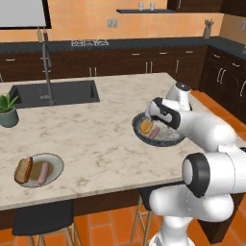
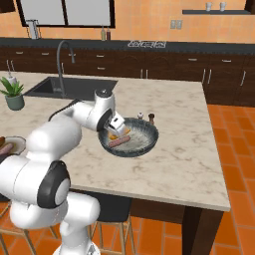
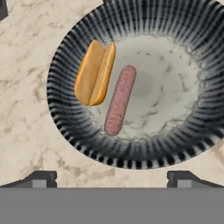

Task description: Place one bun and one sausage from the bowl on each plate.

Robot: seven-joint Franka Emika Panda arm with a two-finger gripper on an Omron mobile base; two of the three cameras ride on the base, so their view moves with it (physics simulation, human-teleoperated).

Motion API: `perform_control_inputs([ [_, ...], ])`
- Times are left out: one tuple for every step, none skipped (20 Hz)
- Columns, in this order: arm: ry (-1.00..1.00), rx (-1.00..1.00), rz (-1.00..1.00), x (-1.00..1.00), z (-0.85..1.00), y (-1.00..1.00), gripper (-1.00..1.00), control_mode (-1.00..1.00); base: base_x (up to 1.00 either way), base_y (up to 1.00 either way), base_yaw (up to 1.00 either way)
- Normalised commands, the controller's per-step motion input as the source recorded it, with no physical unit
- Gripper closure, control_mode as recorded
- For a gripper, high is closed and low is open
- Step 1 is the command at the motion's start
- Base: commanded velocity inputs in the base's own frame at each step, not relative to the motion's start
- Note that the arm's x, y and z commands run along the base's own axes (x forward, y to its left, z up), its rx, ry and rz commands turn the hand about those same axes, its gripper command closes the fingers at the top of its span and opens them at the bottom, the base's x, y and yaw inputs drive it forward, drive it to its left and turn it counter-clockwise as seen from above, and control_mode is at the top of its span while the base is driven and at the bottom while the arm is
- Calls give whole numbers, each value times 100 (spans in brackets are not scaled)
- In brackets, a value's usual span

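Note:
The dark bowl sits near the island's right front edge. In it lie a golden bun and a pink sausage, side by side. My gripper hangs just above the bowl's back left side, open and holding nothing. A grey-beige plate at the island's left front carries a brown bun and a sausage. The red-rimmed white plate is out of view.
A sink with a tall faucet lies at the island's back left, and a potted plant stands beside it. Two small shakers stand just behind the bowl. Stools are tucked under the front edge.

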Motion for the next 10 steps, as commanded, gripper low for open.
perform_control_inputs([
  [10,16,-5,67,-30,-11,-100,-100,0,0,0],
  [8,16,-1,69,-26,-17,-100,-100,0,0,0],
  [7,6,0,80,-11,0,-100,-100,0,0,0],
  [9,0,-3,90,-5,0,-100,-100,0,0,0],
  [10,0,-4,89,0,0,-100,-100,0,0,0],
  [11,0,-4,88,0,6,-100,-100,0,0,0],
  [11,0,-4,84,0,6,-100,-100,0,0,0],
  [12,0,-5,81,-3,9,-100,-100,0,0,0],
  [13,0,-4,84,-4,6,-100,-100,0,0,0],
  [13,0,-5,66,-19,0,-100,-100,0,0,0],
])
